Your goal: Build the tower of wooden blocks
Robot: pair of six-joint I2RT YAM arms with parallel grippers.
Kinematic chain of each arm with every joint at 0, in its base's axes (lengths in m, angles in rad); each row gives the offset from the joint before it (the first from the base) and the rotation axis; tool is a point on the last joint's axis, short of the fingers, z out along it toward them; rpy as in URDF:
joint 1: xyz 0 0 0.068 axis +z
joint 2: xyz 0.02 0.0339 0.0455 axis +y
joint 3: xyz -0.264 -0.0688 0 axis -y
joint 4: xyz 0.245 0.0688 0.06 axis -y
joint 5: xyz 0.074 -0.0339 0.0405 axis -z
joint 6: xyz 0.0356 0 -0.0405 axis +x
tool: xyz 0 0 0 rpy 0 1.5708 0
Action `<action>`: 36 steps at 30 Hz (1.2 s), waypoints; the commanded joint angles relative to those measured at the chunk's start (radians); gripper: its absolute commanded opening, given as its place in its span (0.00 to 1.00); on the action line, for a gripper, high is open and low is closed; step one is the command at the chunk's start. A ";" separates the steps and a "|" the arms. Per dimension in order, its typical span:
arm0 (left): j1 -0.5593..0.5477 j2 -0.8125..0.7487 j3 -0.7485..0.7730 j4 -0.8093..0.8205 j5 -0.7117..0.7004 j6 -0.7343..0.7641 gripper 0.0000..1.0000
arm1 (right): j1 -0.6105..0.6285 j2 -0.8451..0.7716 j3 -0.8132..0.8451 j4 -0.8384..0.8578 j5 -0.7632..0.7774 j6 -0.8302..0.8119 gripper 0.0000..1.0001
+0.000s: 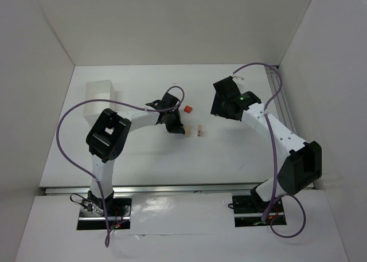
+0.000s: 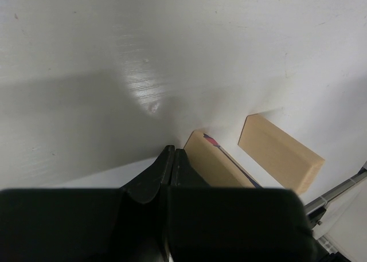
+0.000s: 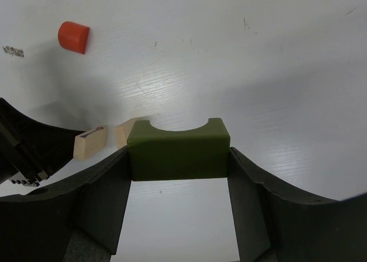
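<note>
Two pale tan blocks stand side by side with a gap between them, the left one [image 1: 187, 131] [image 2: 215, 164] and the right one [image 1: 200, 131] [image 2: 281, 153]. My left gripper [image 1: 174, 126] [image 2: 174, 151] is shut and empty, its tips low at the left tan block's side; whether they touch it I cannot tell. A red piece [image 1: 187, 109] [image 3: 73, 36] lies alone behind the tan blocks. My right gripper [image 1: 222, 107] [image 3: 178, 159] is shut on a dark green block [image 3: 178, 150] with an arched notch, held above the table to the right of the red piece.
A white rectangular box [image 1: 100, 96] stands at the back left. White walls enclose the table [image 1: 229, 153] on three sides. A rail runs along the right edge [image 1: 284, 110]. Purple cables loop over both arms.
</note>
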 commanded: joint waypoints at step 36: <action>0.006 -0.016 0.030 -0.094 -0.084 0.019 0.00 | 0.015 -0.001 -0.012 0.066 -0.051 -0.035 0.51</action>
